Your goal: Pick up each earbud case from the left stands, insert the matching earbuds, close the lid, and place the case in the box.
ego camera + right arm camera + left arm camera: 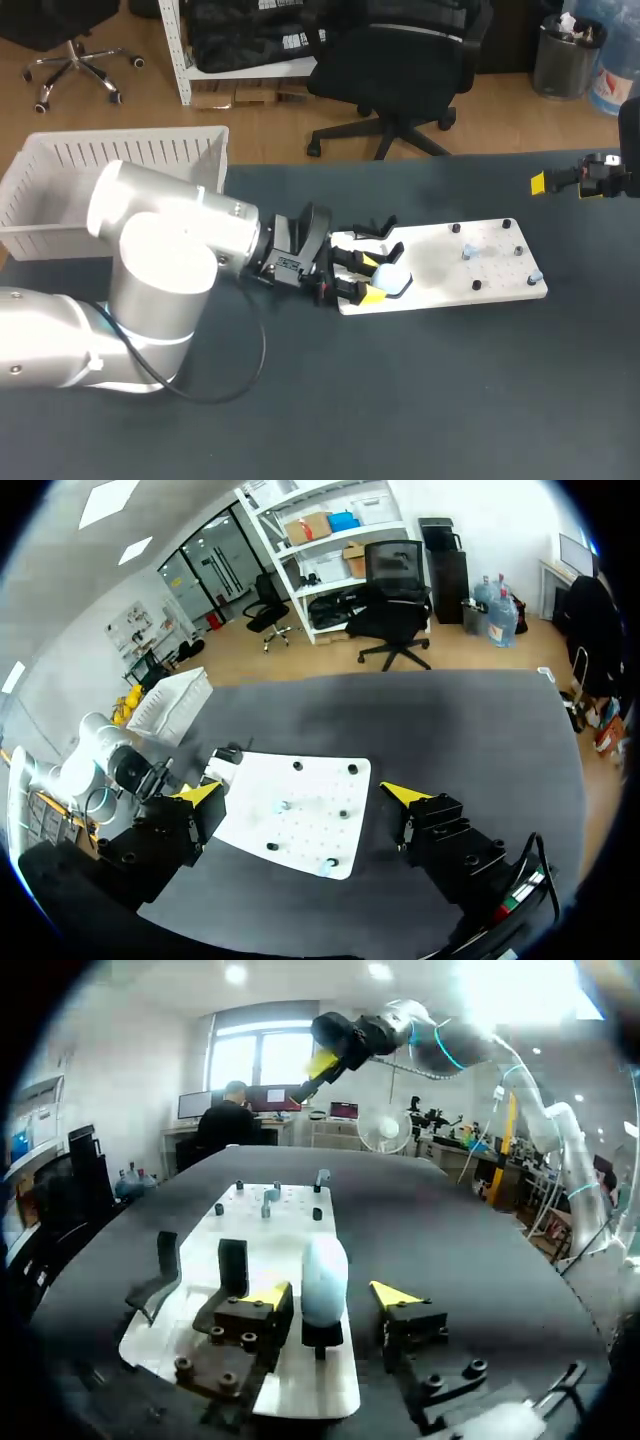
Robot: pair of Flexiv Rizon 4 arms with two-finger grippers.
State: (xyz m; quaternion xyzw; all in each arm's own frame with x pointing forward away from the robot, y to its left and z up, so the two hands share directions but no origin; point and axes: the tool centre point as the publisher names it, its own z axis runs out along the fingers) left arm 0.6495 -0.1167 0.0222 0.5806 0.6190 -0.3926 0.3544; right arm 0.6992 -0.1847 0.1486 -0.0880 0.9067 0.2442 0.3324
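A pale blue earbud case (390, 281) stands upright on a black stand at the near end of the white board (450, 262). My left gripper (372, 278) is open around it. In the left wrist view the case (324, 1272) sits between the yellow fingertips (268, 1295), close to one and with a gap to the other. Small blue earbuds (468, 250) rest on pegs further along the board, and another (536, 274) sits at its far corner. My right gripper (562, 183) hangs open high over the table's right edge, holding nothing, and its own view shows the board (300, 810) below it.
A white slatted box (110, 165) stands at the table's back left, behind my left arm. Two empty black stands (232, 1263) rise from the board beside the case. Small black pegs (507, 224) dot the board. Dark tabletop surrounds the board.
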